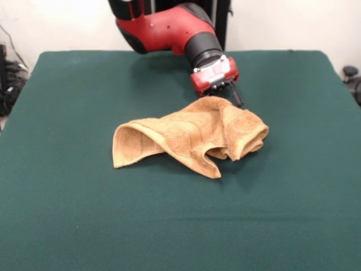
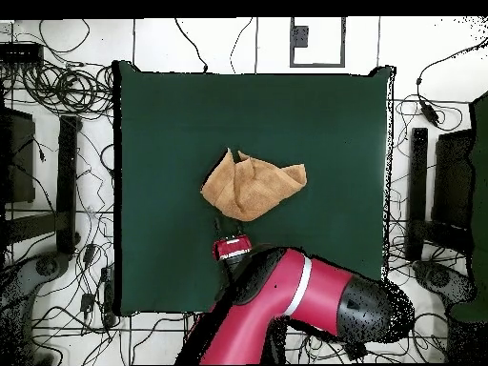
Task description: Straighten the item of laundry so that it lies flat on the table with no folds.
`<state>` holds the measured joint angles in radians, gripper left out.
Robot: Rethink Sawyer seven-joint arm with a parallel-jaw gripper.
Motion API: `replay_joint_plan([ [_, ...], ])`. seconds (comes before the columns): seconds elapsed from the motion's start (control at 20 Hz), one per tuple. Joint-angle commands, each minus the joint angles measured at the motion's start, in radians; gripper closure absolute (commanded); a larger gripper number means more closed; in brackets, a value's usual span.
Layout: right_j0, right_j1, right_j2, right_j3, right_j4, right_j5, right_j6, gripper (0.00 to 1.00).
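Note:
The tan-orange towel lies crumpled near the middle of the dark green table, with folds doubled over at its right end and a flap curled up at the left. In the overhead view the towel shows as a rumpled shape with a raised corner. My gripper is low at the towel's far right edge, touching or just behind it, below the red wrist. In the overhead view the gripper sits at the towel's edge nearest the robot's base. The towel's label is hidden.
The red and black arm reaches in over the table's edge on the base side. Cables and black stands lie on the floor around the table. Green tabletop surrounds the towel on all sides.

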<state>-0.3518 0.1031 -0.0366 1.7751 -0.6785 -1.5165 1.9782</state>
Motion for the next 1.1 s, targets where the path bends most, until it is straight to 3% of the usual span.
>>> replay_joint_plan([
  [0.05, 0.010, 0.166, 0.120, -0.659, 0.236, 0.548, 0.124, 0.00],
  [0.4, 0.026, 0.189, 0.134, -0.625, 0.394, 0.482, 0.034, 0.00],
  [0.9, 0.081, 0.140, 0.112, -0.492, 0.641, 0.445, -0.091, 0.00],
  [1.1, 0.096, 0.130, 0.093, -0.477, 0.664, 0.451, -0.082, 0.00],
])
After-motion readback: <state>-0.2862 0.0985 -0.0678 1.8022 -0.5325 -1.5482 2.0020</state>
